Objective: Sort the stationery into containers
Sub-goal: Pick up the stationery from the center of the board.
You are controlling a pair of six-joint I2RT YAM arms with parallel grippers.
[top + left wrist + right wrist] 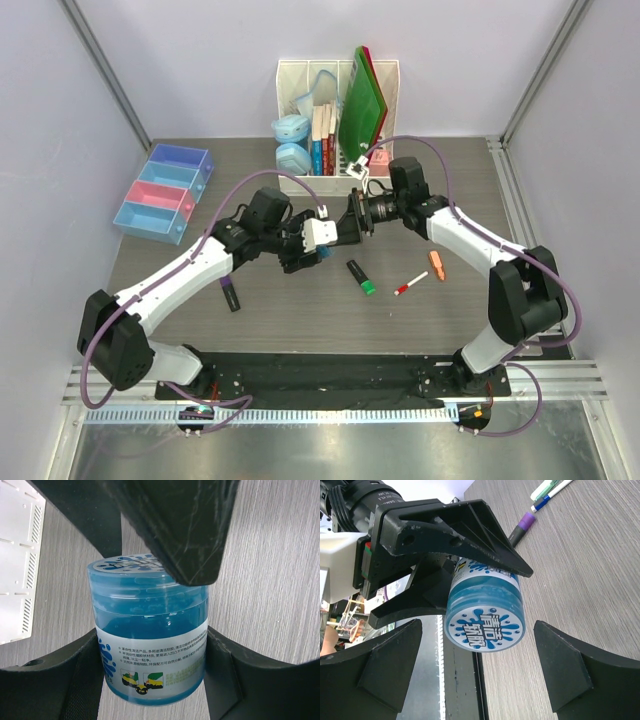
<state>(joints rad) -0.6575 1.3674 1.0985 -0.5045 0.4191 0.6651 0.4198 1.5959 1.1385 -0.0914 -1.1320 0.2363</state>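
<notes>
The round blue-lidded pot (150,635) lies sideways above the table, gripped by its labelled body between my left gripper's (151,670) two fingers. In the right wrist view its lid (484,626) faces the camera. My right gripper (482,672) is open, with its fingers (385,665) wide on either side of the lid and not touching it. In the top view the two grippers meet at mid table, left (328,244) and right (348,228), and hide the pot. Four trays (160,190) stand at the far left.
On the table lie a green-ended marker (361,277), a red-capped pen (410,283), an orange piece (437,264) and a purple-ended marker (230,294). The white file rack (335,110) with books, folders and two pale blue cases (291,142) stands at the back.
</notes>
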